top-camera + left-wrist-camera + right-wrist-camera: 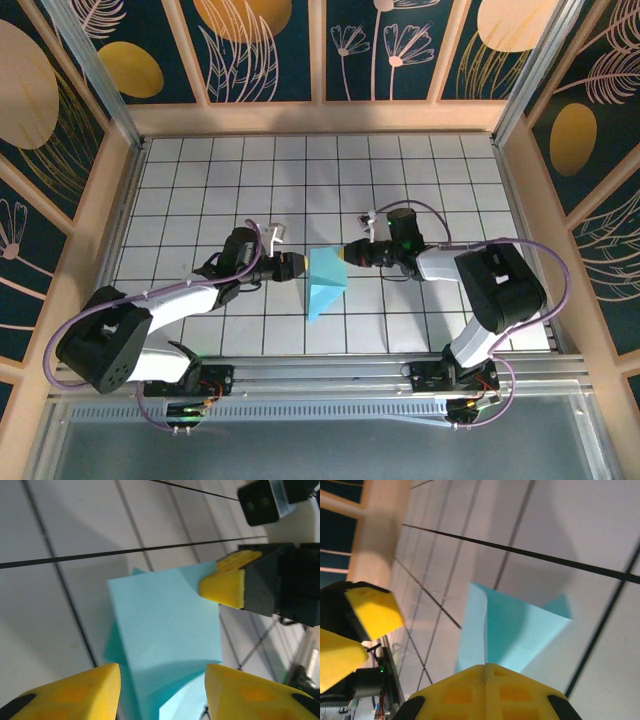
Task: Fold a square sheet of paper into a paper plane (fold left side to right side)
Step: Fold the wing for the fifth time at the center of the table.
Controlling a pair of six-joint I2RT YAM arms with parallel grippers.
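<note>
- White tiled table (200, 180), floral wall panels (250, 40) around; folded sheet of paper (325, 285) at centre.
- Left wrist view: left gripper (162, 675) jaws apart, holding nothing.
- Right wrist view: right gripper (485, 670) clamped on the sheet's far corner.

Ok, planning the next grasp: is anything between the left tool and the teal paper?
Nothing visible: the open left tool sits at the folded light teal-blue paper; the shut right tool pinches its corner.

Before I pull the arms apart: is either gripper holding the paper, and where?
The right gripper is shut on a corner of the folded paper. The left gripper stands open, gripping nothing.
</note>
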